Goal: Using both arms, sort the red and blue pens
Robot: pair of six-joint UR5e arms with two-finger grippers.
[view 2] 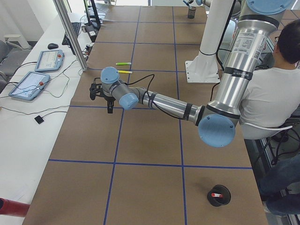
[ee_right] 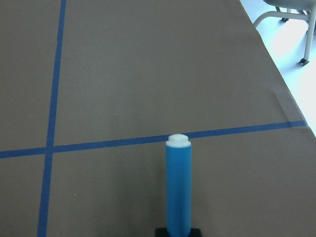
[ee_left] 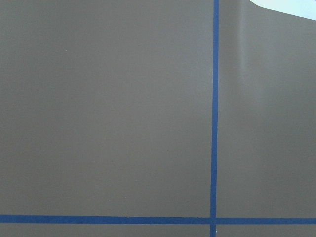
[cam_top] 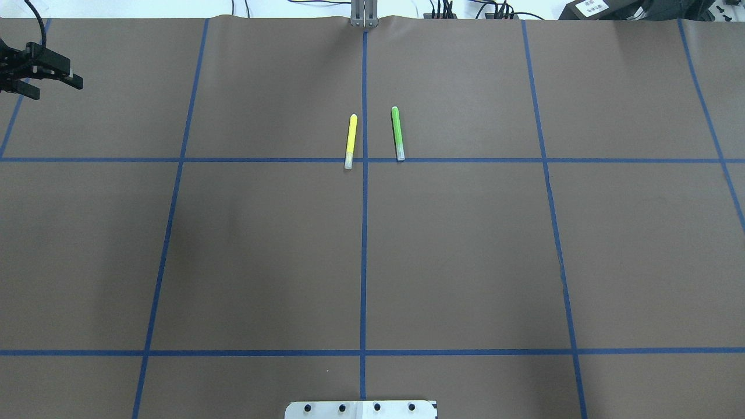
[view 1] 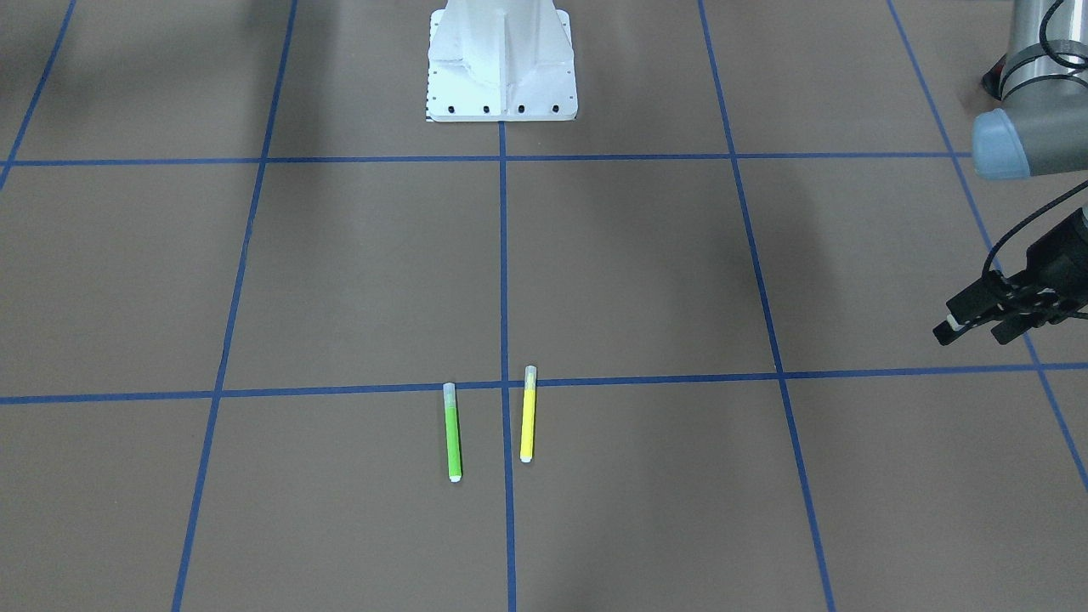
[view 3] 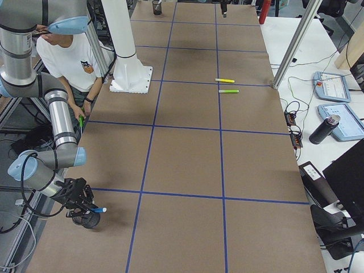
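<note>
The blue pen (ee_right: pixel 178 190) stands out in front of the right wrist camera with its white end forward, and my right gripper (view 3: pixel 85 206) is shut on it. In the exterior right view the blue pen (view 3: pixel 98 210) hangs just above a black cup (view 3: pixel 88 220) at the table's near corner. The red pen (view 2: pixel 215 194) lies inside another black cup (view 2: pixel 219 196) at the robot's left end of the table. My left gripper (cam_top: pixel 55 87) hovers open and empty over the far left of the table, also seen as the left gripper (view 1: pixel 976 331) at the front-facing view's right edge.
A green pen (cam_top: pixel 397 132) and a yellow pen (cam_top: pixel 351 141) lie side by side near the table's far middle, by a blue tape crossing. The white pedestal (view 1: pixel 501 59) stands at the robot's side. A person (view 2: pixel 267 101) sits beside the table.
</note>
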